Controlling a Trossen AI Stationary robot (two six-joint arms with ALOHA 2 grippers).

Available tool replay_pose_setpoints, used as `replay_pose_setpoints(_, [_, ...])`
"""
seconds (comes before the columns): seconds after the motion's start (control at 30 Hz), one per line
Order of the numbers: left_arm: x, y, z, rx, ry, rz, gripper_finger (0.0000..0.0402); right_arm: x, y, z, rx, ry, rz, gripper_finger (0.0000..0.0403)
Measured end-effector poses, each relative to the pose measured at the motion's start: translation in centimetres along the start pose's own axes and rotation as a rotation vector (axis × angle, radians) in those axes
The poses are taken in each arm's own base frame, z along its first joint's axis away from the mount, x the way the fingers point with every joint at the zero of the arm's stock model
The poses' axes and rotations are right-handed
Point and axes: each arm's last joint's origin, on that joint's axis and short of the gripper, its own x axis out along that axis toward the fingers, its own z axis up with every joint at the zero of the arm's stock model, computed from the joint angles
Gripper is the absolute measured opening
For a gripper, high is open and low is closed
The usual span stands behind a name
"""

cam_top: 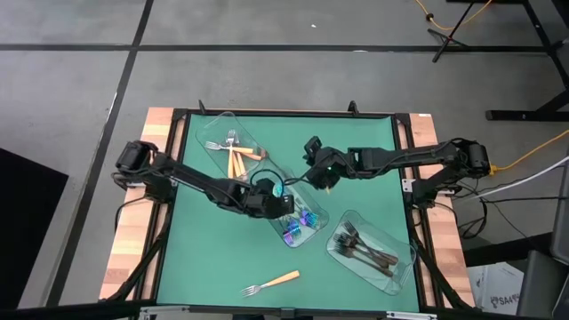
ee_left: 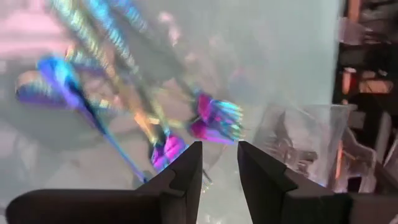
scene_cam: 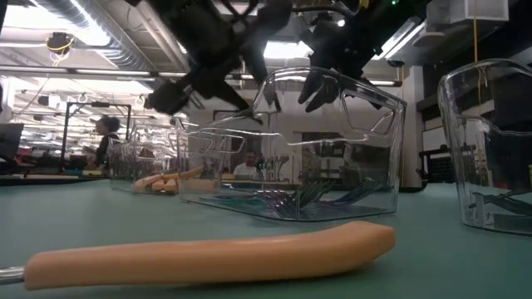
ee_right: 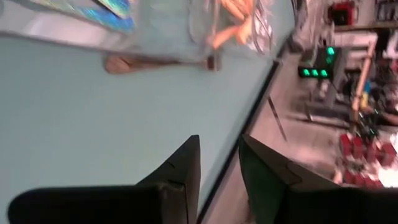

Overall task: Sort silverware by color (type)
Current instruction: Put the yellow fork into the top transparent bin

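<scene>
We position the left gripper (cam_top: 286,204) over the middle tray (cam_top: 300,222), directly above the iridescent blue-purple pieces (cam_top: 300,226). Its fingers (ee_left: 186,168) stand parted with nothing between them, which we judge to suit a release into this tray. The iridescent pieces lie loose in a heap just ahead of the fingertips.

We hold the right gripper (cam_top: 313,153) off the work, above bare green mat (cam_top: 356,160) between the upper-left tray and the right arm's base. Its fingers (ee_right: 183,168) stand slightly apart and carry nothing, so this arm appears to wait.

Three clear trays separate the kinds:
- The upper-left tray (cam_top: 213,129) holds the orange-handled forks (cam_top: 233,153), heads pointing different ways.
- The middle tray holds the iridescent pieces only.
- The lower-right tray (cam_top: 400,267) holds the dark grey-black utensils (cam_top: 363,247).

One orange-handled fork (cam_top: 271,283) lies outside every tray, on the mat near the front edge, well apart from its matching tray. In the low view its handle (scene_cam: 208,253) lies flat across the foreground. We judge it the only piece left to sort.
</scene>
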Motion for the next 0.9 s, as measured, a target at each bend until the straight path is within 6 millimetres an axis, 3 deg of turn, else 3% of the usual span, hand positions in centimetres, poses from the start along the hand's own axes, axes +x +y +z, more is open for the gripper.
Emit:
replay_pose_setpoints(0.2, [-1.7,-0.5,-1.0,0.287,0.004,-0.062,0.0096,0.0,-0.1,-0.3,0.006,0.089,-0.049,0.0104])
replay_pose_setpoints(0.4, [-2.8,0.0,-3.8,0.546,0.054,-0.096,0.0096,0.0,-0.2,-0.2,0.069,0.086,-0.052,0.0104])
replay_pose_setpoints(0.7, [-4.6,1.3,-7.9,0.774,0.120,-0.143,0.0096,0.0,-0.3,-0.2,0.187,0.075,-0.069,0.0104])
replay_pose_setpoints(0.9, [-5.4,1.8,-9.3,0.868,0.142,-0.169,0.0096,-0.2,-0.2,0.3,0.281,0.054,-0.080,0.0104])
